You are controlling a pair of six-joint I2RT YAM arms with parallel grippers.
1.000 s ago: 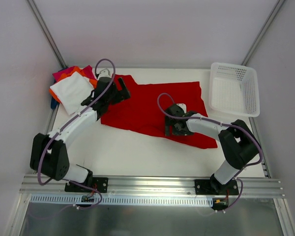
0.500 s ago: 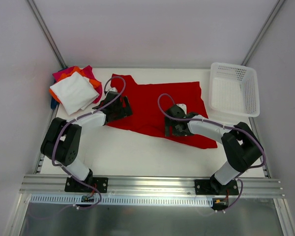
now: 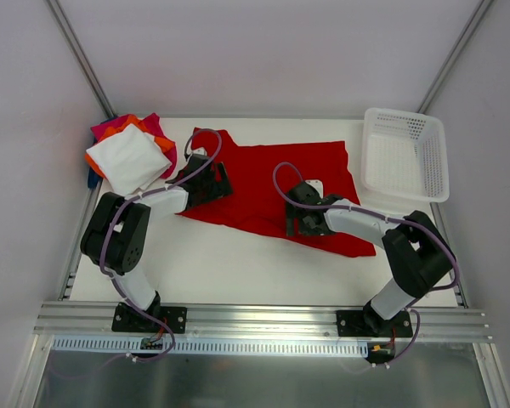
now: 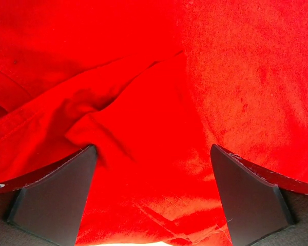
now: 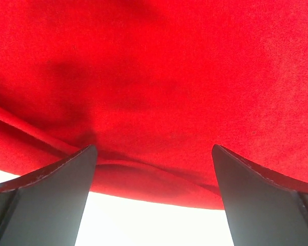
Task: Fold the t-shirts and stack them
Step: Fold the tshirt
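Having come down from higher up, left end effector [image 4: 151,154] sits spread over the red t-shirt [image 3: 263,178] mid-table; right end effector [image 5: 154,151] likewise spread; fold likely next.

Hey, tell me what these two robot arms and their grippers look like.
The left arm and right arm are white tube links between chunky black joints, each with a looping purple cable. The left gripper and right gripper each have two flat, dark wedge-shaped fingers.

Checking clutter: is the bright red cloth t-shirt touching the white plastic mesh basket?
Apart. Top external view: a strip of bare table separates the red t-shirt from the basket.
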